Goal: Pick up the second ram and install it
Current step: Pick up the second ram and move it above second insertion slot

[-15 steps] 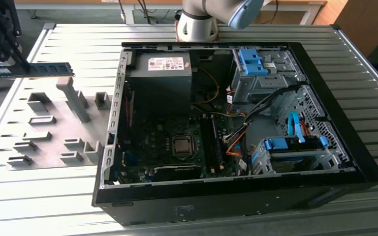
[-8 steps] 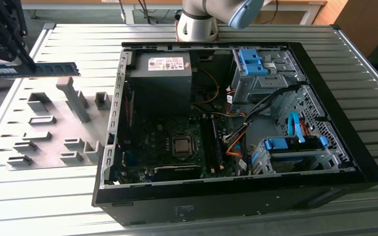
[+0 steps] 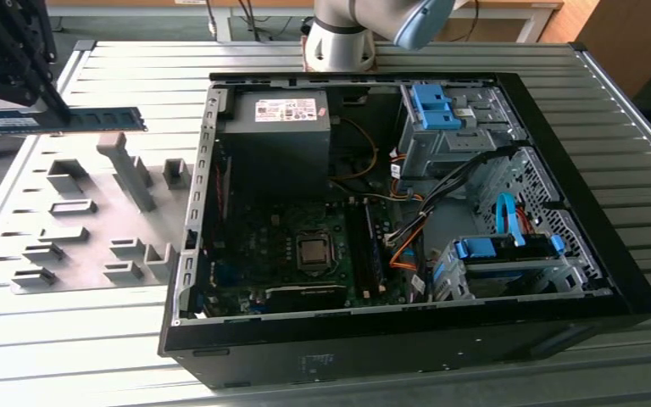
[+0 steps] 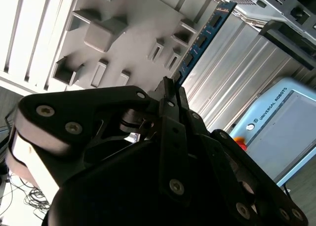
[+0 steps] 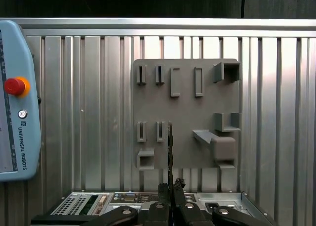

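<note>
Fingers (image 4: 168,92) clamp the middle of the memory stick (image 3: 68,120) above the grey tray (image 3: 99,222); a firm, level hold matters.

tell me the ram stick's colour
The ram is blue with black chips, best in the second wrist view.

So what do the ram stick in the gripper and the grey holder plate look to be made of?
The second ram, clamped in the gripper, looks like a thin rigid circuit board: blue-green laminate carrying matte black chips. The holder plate is uniform matte grey with blocky moulded pockets. It is probably plastic, possibly printed, though painted metal cannot be ruled out.
</note>
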`<action>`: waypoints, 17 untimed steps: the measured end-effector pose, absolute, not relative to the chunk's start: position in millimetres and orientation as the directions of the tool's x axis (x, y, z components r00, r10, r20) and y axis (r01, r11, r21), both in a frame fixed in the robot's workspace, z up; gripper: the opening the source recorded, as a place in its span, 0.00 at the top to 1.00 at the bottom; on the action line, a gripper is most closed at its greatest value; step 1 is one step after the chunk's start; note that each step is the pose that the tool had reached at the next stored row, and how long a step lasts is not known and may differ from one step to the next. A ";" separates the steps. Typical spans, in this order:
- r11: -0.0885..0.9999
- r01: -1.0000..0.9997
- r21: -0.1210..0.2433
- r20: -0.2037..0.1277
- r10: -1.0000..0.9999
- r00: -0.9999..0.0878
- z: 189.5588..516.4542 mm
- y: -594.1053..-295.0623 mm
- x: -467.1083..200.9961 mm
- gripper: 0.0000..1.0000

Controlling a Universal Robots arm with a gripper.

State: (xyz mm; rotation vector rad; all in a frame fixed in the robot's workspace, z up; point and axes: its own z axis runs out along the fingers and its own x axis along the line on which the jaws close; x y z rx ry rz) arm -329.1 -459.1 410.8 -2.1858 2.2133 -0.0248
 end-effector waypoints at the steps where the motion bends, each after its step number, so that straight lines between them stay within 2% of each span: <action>1: 0.013 -0.999 -0.033 -0.011 -1.000 -0.012 410.8 -459.1 -328.0 0.86; 17: 0.013 -0.999 -0.033 -0.011 -1.000 -0.012 410.8 -459.1 -310.3 0.86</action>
